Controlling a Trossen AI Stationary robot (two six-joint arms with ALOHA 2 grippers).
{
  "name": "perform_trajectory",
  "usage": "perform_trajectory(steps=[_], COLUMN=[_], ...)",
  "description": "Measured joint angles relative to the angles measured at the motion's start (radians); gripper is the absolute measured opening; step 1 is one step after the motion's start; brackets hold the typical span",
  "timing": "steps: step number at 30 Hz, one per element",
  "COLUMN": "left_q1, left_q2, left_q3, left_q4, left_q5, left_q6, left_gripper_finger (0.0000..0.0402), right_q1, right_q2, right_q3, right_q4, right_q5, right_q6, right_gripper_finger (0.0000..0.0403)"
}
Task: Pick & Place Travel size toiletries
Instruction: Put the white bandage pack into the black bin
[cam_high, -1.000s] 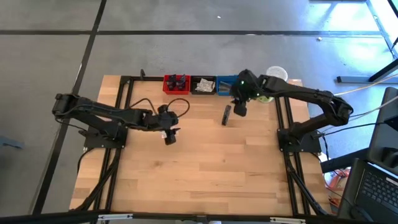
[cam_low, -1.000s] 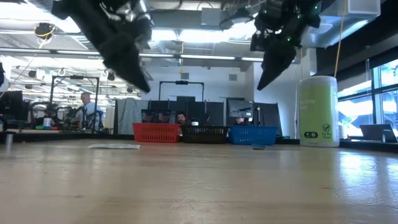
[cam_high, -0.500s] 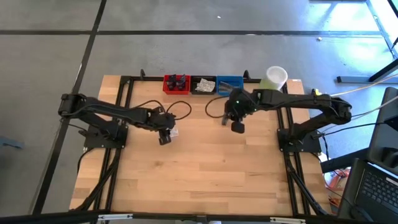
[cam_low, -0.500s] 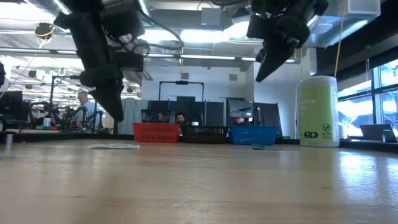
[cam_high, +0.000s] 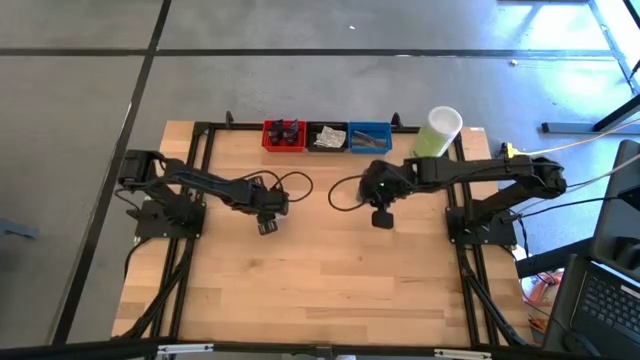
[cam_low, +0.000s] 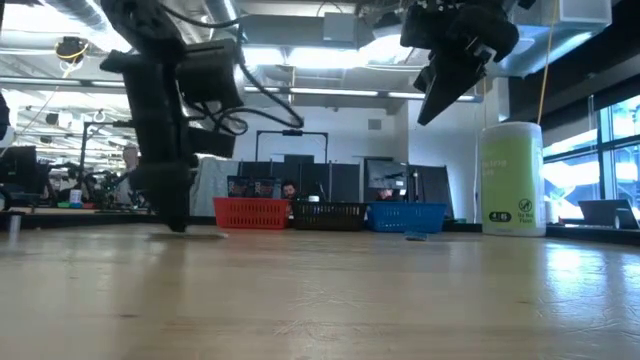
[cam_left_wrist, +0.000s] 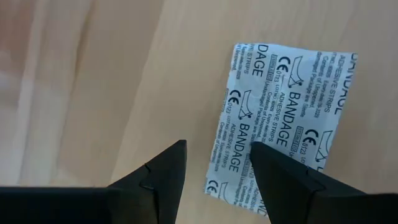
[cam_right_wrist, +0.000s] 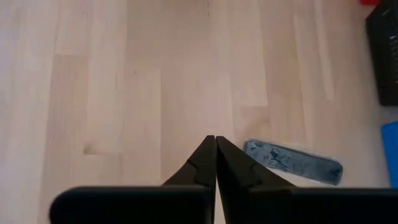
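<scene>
A white bandage sachet (cam_left_wrist: 283, 124) lies flat on the table (cam_high: 330, 270), directly beneath the left tool (cam_left_wrist: 214, 177), whose fingers stand apart over its edge. The right tool (cam_right_wrist: 216, 163) hangs pinched together, empty, near a grey-blue sachet (cam_right_wrist: 292, 162).

- You see a white bandage packet (cam_left_wrist: 283, 127) printed all over with repeating black lettering.
- Your desk (cam_high: 330, 270) is pale wood planks.
- The flat sachet (cam_right_wrist: 292, 162) is mottled grey-blue.
- Bins: red (cam_high: 283, 135), black (cam_high: 327, 136), blue (cam_high: 369, 135).
- The container (cam_low: 511, 180) is pale green.
</scene>
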Motion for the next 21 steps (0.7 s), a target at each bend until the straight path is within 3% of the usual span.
perform_trajectory(steps=[11,21], left_q1=[-0.031,-0.04], left_q2=[0.053,0.056], left_q3=[-0.004,-0.006], left_q4=[0.268,0.363], left_q5=[0.168,0.182], left_q6=[0.006,-0.004], left_gripper_finger=[0.0182,0.0182], right_q1=[0.123,0.324], right_q2=[0.001,0.048], right_q3=[0.0,-0.026], right_q4=[0.002,0.121], right_q5=[0.015,0.158], right_q6=[0.084,0.158], right_gripper_finger=[0.0007,0.0008])
